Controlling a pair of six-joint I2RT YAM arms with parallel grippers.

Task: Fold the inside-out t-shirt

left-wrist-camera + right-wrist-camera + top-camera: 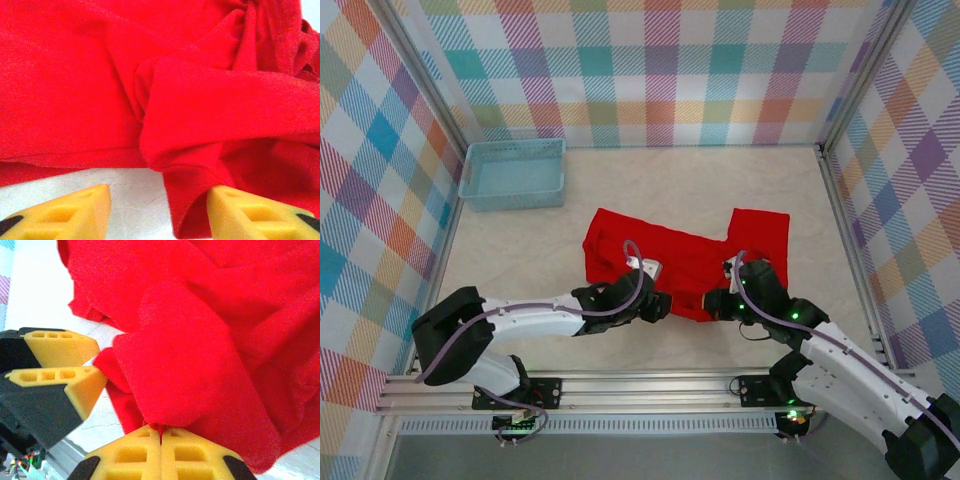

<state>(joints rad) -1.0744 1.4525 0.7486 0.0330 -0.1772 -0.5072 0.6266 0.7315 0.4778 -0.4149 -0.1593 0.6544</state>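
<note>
Top view, shirt: the inside-out t-shirt [685,255] lies rumpled on the table [520,260], well apart from the blue basket [513,204], on the side nearer the arm bases.
Top view, tools: the left gripper [665,305] and the right gripper [715,303] sit close together at the shirt's hem, the edge nearest the arm bases.
Left wrist view, tool: the left gripper [159,212] has its jaws apart. Bare table [135,195] shows between them, and a hanging flap of cloth lies against the inner face of one finger, not clamped.
Left wrist view, shirt: the t-shirt [200,100] is bunched into a thick rolled fold just beyond the fingertips.
Right wrist view, tool: the right gripper [160,437] has its jaws pressed together, with a tuck of red cloth caught at their tips.
Right wrist view, neighbour: the left gripper [100,362] stands just beside the same bunch, on the basket side, with its fingers parted.
Right wrist view, shirt: the t-shirt [175,365] mounds up in loose lobes above the pinch.
Handling, judged: light, limp and unbreakable, with good friction. It sags and drags, so layers can be grabbed together by mistake.
Where to grip, judged: a single layer at the hem corners or shoulders, not the bunched middle.
</note>
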